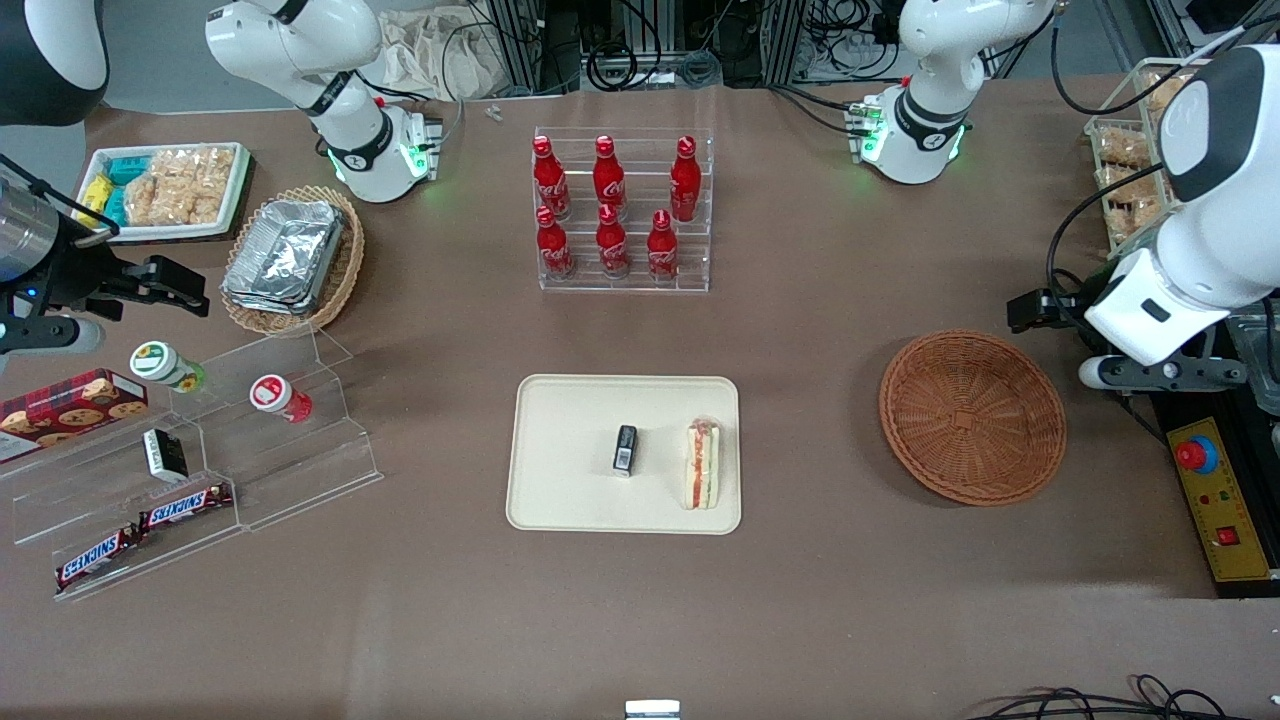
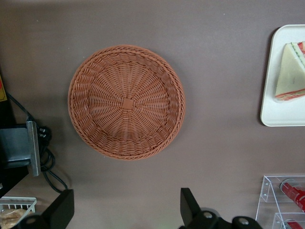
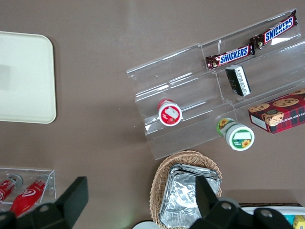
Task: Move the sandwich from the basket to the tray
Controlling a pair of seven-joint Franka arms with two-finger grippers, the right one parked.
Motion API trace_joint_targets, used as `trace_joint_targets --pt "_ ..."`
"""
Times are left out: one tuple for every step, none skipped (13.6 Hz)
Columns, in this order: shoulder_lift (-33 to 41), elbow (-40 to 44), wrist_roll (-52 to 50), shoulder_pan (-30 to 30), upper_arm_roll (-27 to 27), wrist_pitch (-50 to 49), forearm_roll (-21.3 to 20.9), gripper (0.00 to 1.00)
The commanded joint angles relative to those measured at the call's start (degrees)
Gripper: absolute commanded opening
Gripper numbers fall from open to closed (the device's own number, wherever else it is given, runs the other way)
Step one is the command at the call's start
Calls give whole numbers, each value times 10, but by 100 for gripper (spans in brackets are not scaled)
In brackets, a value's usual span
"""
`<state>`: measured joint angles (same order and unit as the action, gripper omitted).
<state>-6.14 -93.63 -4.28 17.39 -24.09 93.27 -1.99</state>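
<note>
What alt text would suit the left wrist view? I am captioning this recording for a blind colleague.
An empty reddish-brown woven basket sits on a brown table, seen from directly above. The open gripper hangs above the bare table beside the basket, holding nothing. At the edge of the picture, the wrapped sandwich lies on the cream tray.

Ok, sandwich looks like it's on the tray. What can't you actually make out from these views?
- Gripper: open above the table beside the empty basket; in the front view the arm partly hides it.
- Sandwich: cut off by the frame edge in the left wrist view; its filling is too small to identify from the front.
- Small black item on the tray: label too small to read.
</note>
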Motion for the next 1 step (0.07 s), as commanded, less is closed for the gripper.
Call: trace_joint_targets --pt "8 -5 15 8 -3 -6 4 100"
